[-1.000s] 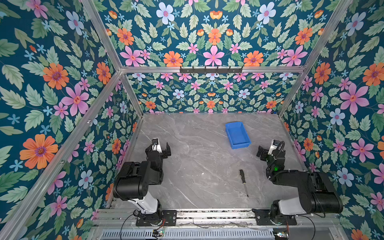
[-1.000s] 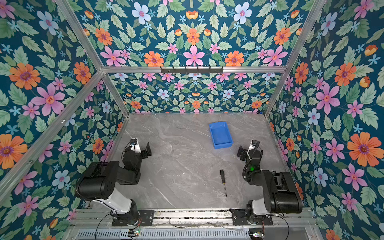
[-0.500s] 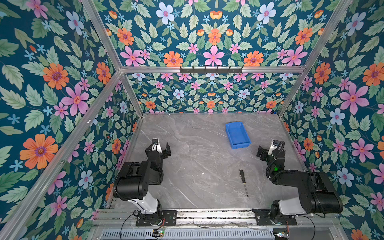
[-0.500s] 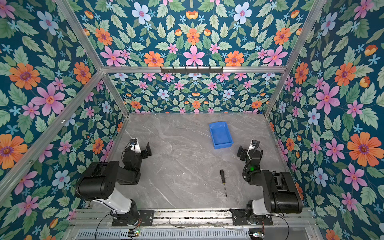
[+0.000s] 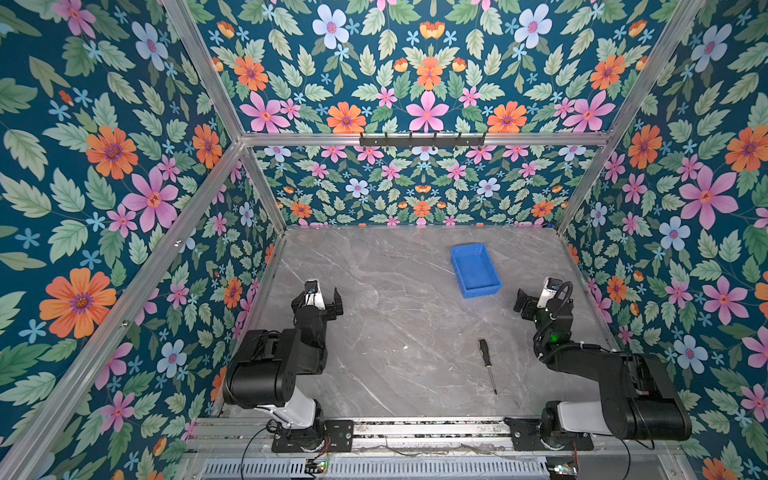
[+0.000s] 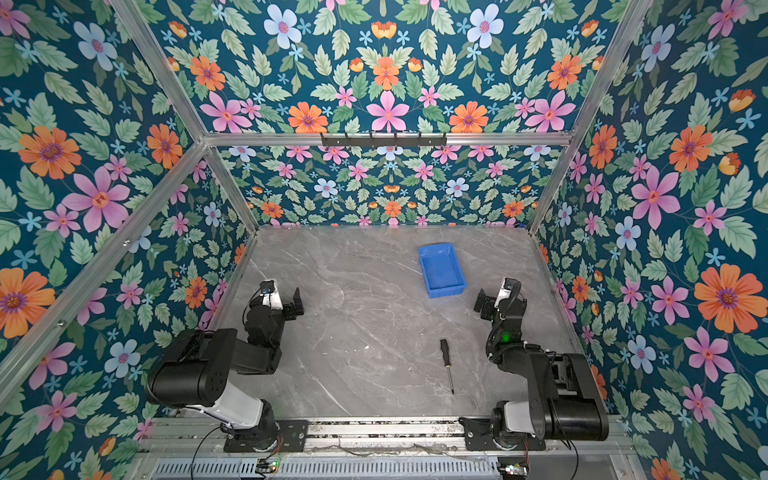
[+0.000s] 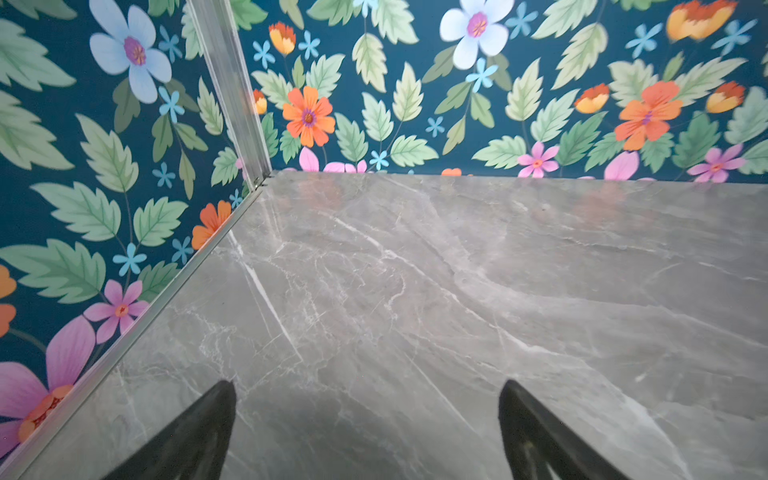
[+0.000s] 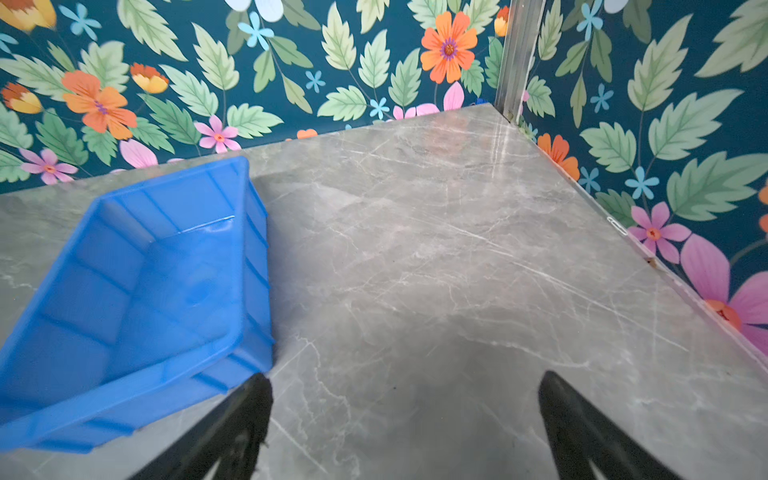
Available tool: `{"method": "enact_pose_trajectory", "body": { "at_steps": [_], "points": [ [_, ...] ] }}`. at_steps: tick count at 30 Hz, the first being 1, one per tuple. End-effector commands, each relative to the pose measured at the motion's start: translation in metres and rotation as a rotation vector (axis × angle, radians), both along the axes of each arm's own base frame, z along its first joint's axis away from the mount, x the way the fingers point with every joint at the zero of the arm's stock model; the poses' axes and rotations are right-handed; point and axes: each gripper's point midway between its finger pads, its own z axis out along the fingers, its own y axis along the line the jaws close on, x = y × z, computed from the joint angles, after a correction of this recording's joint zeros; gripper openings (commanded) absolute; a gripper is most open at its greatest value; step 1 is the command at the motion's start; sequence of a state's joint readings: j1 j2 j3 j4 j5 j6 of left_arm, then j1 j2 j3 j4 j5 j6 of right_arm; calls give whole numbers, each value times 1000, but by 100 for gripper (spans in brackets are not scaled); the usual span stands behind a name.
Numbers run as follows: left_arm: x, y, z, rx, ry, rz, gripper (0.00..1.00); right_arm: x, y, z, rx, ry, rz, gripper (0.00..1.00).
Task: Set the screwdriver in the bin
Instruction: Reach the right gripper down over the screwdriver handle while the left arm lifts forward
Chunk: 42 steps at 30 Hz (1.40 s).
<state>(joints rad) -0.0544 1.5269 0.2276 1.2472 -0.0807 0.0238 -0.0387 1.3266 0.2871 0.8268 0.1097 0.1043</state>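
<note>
By the counter's (image 5: 395,316) left edge the left tool (image 5: 324,296) hung wide open over bare marble, gripping nothing. Right of the middle, the bin (image 5: 482,291) stood empty toward the back edge, and the screwdriver (image 5: 484,353) lay flat near the front edge, well apart from it. Near the right edge the right tool (image 5: 527,302) gaped fully, empty too, so I judged nothing done: grasp, carry and drop all remained.

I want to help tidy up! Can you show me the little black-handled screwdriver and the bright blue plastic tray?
Small black-handled screwdriver with thin silver shaft (image 5: 488,365): in a top view, where handle meets shaft.
Shallow bright blue plastic bin (image 5: 474,269): in a top view, on its bare floor.
</note>
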Motion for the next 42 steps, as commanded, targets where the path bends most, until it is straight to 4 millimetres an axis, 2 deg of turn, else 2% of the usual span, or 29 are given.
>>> {"method": "enact_pose_trajectory", "body": {
  "at_steps": [1,4,8,13,18,24,27,32,37,42],
  "points": [
    [-5,-9,23,61,-60,-8,100,-3,7,7,2,27,40,99],
    [-8,-34,33,142,-49,-81,100,-10,15,13,15,67,74,99],
    [-10,-85,37,244,-6,-269,100,-23,27,26,12,71,104,99],
    [-25,-137,47,255,11,-478,100,-40,44,40,8,96,150,99],
    [-55,-190,51,284,39,-741,100,-57,59,52,86,143,175,99],
    [-97,-233,58,288,8,-1000,100,-80,75,49,172,246,174,99],
    [-119,-249,58,276,4,-1107,100,-92,94,44,157,324,218,99],
    [-146,-265,50,245,42,-1242,100,-106,125,34,90,384,268,99],
    [-161,-269,42,246,72,-1309,100,-113,147,17,79,458,288,99],
    [-169,-267,29,265,112,-1335,100,-122,155,-12,76,595,293,99]
  ]
}}
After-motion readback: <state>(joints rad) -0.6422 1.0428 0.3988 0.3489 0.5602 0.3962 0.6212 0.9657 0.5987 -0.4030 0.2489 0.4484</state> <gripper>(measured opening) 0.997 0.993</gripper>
